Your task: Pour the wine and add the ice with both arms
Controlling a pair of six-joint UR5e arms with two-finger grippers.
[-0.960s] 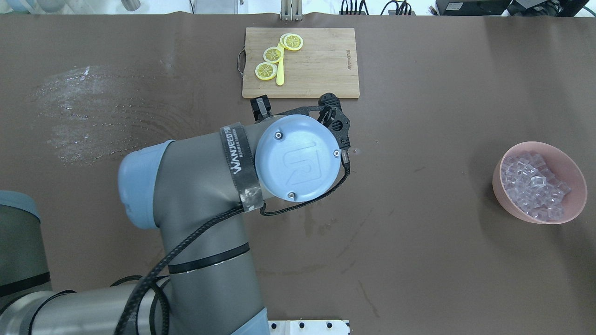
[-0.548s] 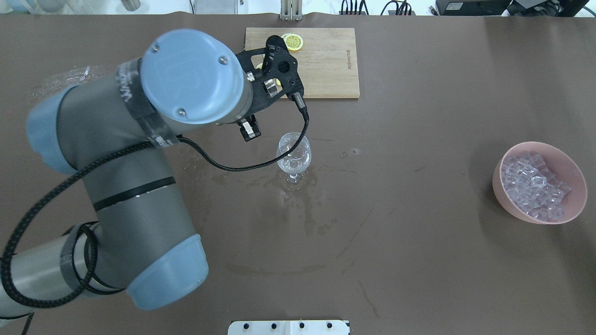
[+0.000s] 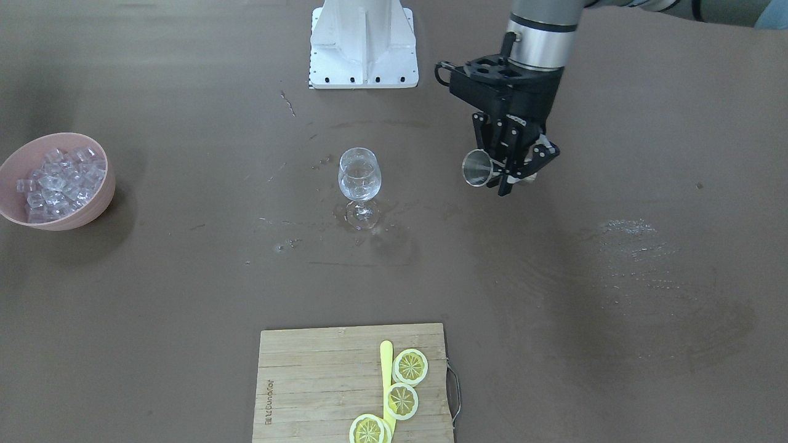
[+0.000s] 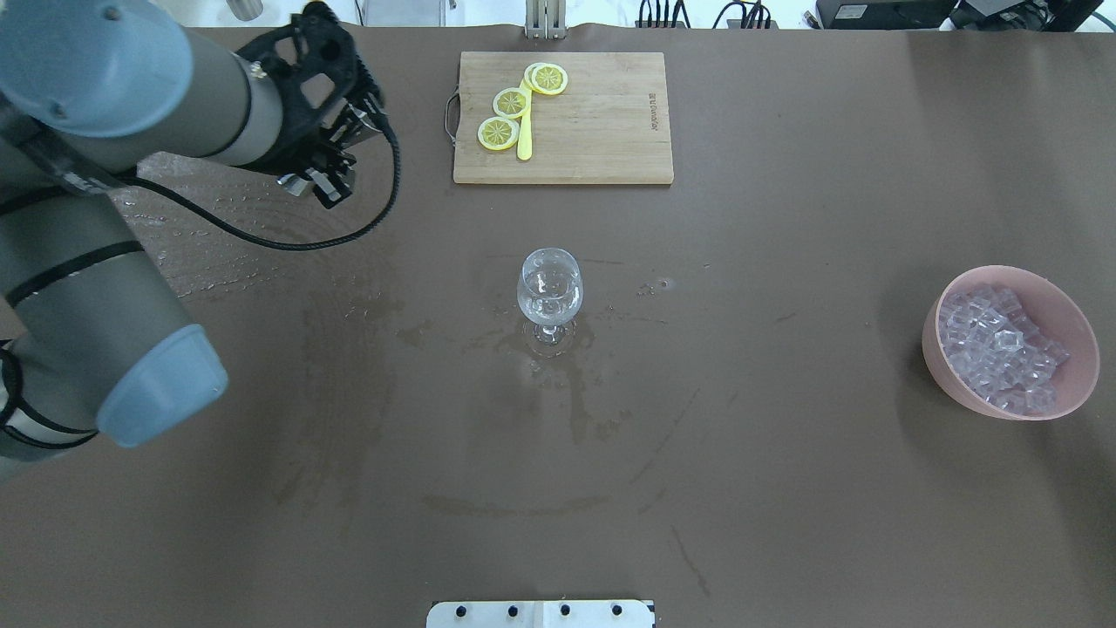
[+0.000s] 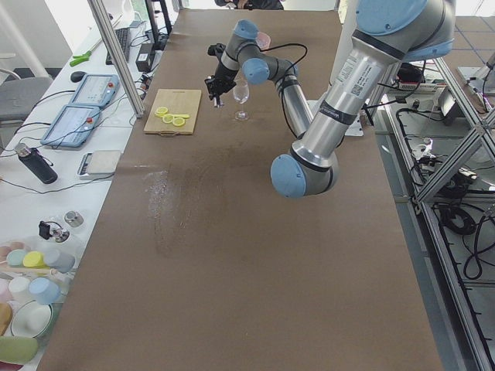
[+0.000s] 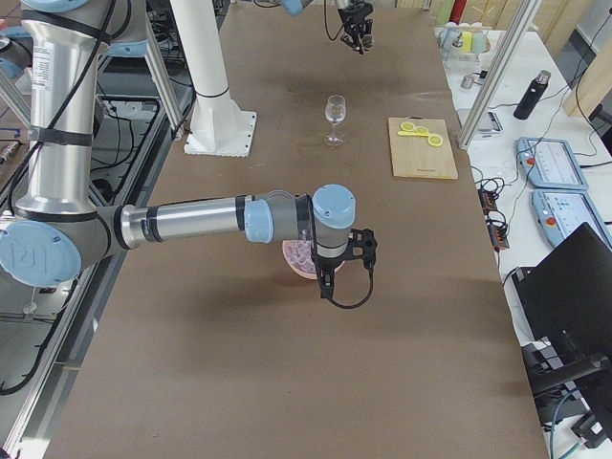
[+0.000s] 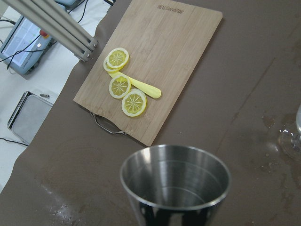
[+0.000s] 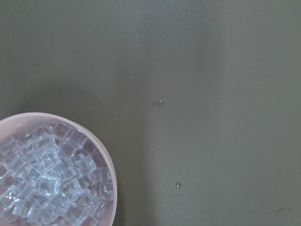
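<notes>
Ice [image 4: 1003, 349] piled in a pink bowl [image 4: 935, 349] toward the robot's right on the counter [image 4: 785, 488], well apart from the wine glass [image 4: 549, 292] standing upright mid-counter. Clear liquid already in the glass, roughly halfway up its bowl. Steel cup [image 3: 477, 168] clamped in the left gripper [image 3: 516, 173], tilted, held off to the robot's left of the glass and looking empty in the left wrist view. Pouring judged done, then, with wet patches [image 4: 558, 349] spread around the glass foot. Left to do: ice into the glass, no cubes made out in it so far. As for the right gripper [image 6: 328, 279], hanging just over or beside the bowl and seen only from the side camera; cannot tell whether spread or closed, nor whether carrying a cube. Open room: broad bare counter between bowl and glass, nothing standing in a straight carry. Cutting board [image 4: 593, 122] with lemon slices [image 4: 512, 102] beyond the glass, close to the far edge, clear of that path. Bowl and glass both well in from every edge. Narrow glass rim, though, so probably little margin for dropping cubes in.
</notes>
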